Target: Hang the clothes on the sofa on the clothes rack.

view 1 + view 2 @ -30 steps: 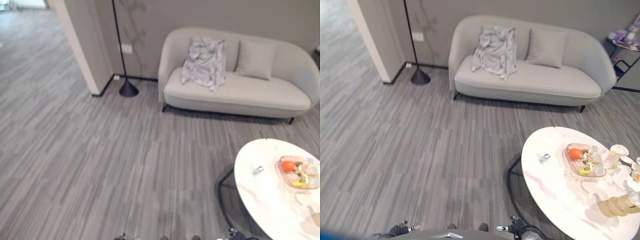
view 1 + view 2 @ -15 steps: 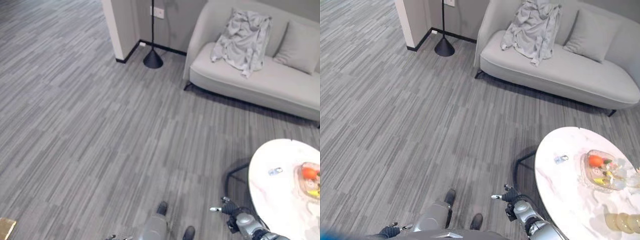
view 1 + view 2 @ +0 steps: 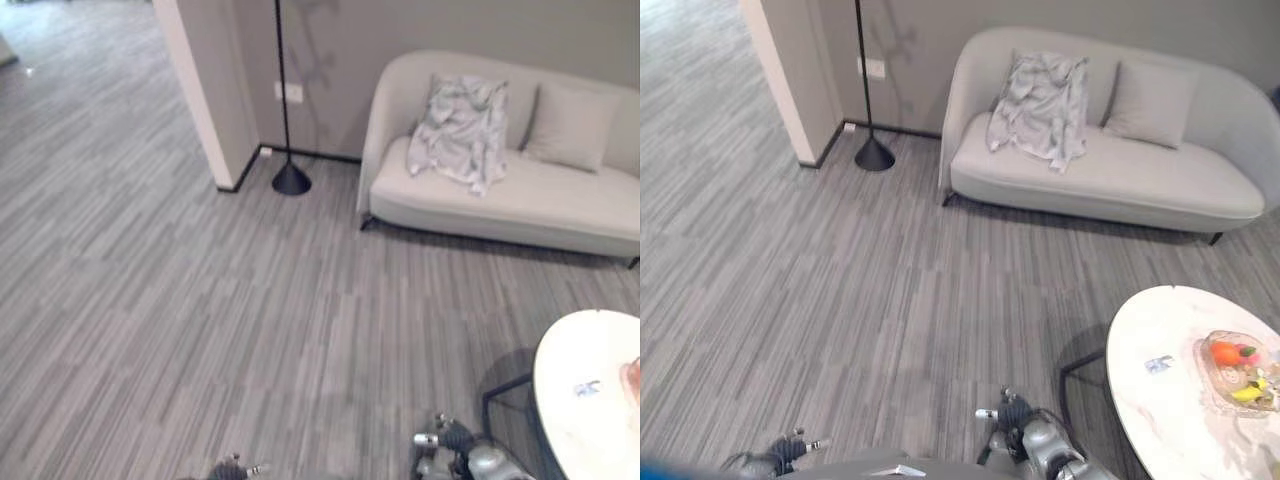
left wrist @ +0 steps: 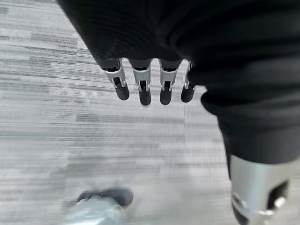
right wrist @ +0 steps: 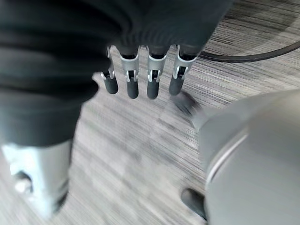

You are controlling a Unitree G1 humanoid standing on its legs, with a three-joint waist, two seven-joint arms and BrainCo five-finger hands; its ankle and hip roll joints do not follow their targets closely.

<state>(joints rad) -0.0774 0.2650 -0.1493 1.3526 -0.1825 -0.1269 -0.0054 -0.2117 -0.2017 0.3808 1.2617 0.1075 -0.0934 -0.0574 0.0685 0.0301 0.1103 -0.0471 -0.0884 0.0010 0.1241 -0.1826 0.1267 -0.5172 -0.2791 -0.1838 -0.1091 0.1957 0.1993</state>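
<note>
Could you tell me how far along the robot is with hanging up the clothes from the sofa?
Nothing looks done yet: the grey garment lies draped over the back and seat of the sofa, beside a cushion. Nothing is in hand: the left hand and right hand hang relaxed and empty above the floor. Walking across to the sofa, the pickup and the hanging all remain.

Both head cameras look down from standing height across the grey striped plank floor [image 3: 840, 300] toward the pale grey curved sofa [image 3: 1160, 185] against the far wall, well away. They share the sofa, the thin black floor lamp pole with a cone base [image 3: 290, 178] and the round white marble desk [image 3: 1160, 400]. Each wrist camera looks along its own arm, very close, straight down at that floor past the left hand [image 4: 145, 89] and the right hand [image 5: 140, 82], whose fingers hang relaxed.
</note>
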